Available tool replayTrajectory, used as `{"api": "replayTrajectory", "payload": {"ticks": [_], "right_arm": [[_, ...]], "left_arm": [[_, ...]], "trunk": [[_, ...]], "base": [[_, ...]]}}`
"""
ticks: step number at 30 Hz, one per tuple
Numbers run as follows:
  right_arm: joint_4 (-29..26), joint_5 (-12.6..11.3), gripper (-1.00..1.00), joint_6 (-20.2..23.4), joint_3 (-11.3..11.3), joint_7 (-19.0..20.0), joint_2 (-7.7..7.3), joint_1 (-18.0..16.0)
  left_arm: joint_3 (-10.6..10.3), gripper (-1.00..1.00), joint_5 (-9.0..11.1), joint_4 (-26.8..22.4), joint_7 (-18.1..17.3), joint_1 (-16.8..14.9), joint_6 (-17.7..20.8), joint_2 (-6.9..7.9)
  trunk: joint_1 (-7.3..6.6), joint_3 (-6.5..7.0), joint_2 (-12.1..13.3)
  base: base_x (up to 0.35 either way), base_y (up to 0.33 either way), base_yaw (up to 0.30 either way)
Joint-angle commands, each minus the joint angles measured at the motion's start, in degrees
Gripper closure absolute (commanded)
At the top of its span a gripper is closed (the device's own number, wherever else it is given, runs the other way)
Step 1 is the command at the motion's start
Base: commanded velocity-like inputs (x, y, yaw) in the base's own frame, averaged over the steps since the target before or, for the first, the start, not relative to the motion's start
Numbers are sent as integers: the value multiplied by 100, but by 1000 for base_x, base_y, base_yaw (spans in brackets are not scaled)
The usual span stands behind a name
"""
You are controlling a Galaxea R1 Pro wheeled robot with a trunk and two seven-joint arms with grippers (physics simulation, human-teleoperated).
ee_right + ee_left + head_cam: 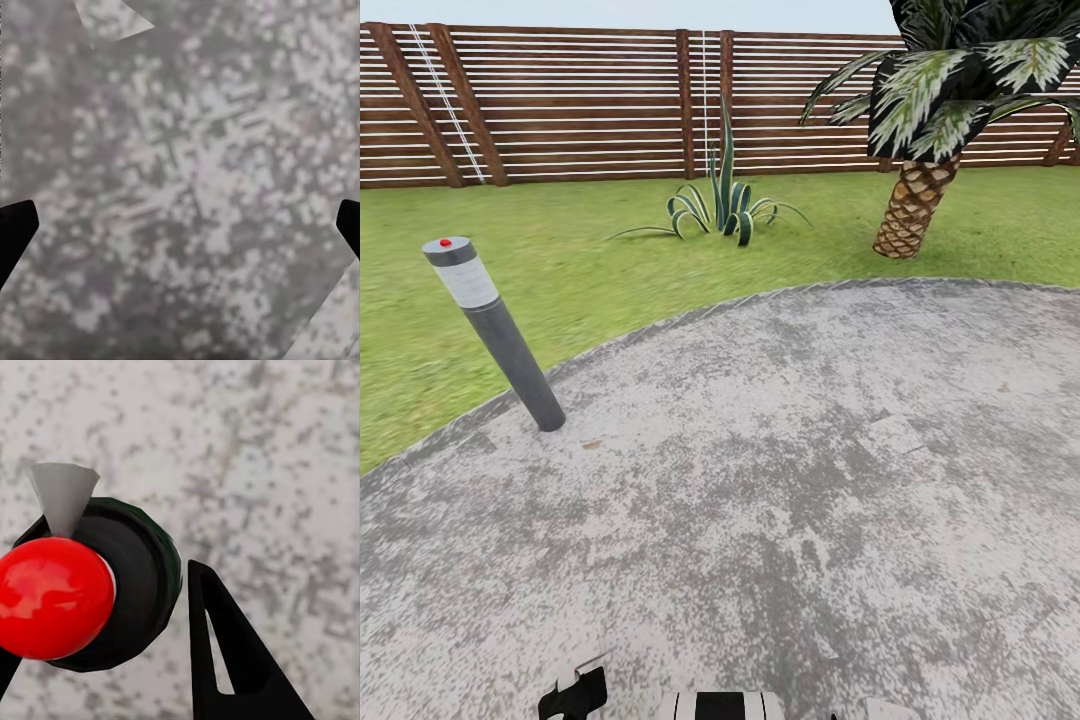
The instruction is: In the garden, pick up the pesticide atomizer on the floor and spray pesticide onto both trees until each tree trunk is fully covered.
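In the left wrist view, the pesticide atomizer [127,600] shows as a dark green round body with a red ball and a pale grey cone nozzle. My left gripper [112,551] is shut on it, one black finger [225,660] close against its side. The same gripper shows at the head view's bottom edge [574,694]. My right gripper [180,225] hangs open over mottled grey paving, its fingertips far apart with nothing between them. The garden lawn [560,250] lies ahead. One tree and its trunk are in view.
A round grey paved patch [780,480] lies under me. A leaning grey bollard [495,335] with a red dot stands at its left rim. Beyond are a spiky agave [725,205], a short palm [915,200] at right, and the slatted brown fence [580,100].
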Motion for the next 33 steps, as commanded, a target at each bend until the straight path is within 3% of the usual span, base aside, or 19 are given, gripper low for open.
{"api": "replayTrajectory", "payload": {"ticks": [1, 16, 33], "right_arm": [[4, -3, -100, -22, -20, -6, 3, -3], [4, -3, -100, -22, -20, -8, 8, -3], [4, 0, -100, -22, -19, -8, 10, -3]], "left_arm": [[-49, 100, 38, 2, 29, -2, -17, 0], [-48, 100, 38, 2, 29, -2, -17, 0], [-47, 100, 38, 2, 29, -2, -9, 0]], "trunk": [[-1, -4, -1], [-1, -4, -1], [-45, 373, 21]], "base": [[0, 0, 0], [0, 0, 0], [0, 0, 0]]}}
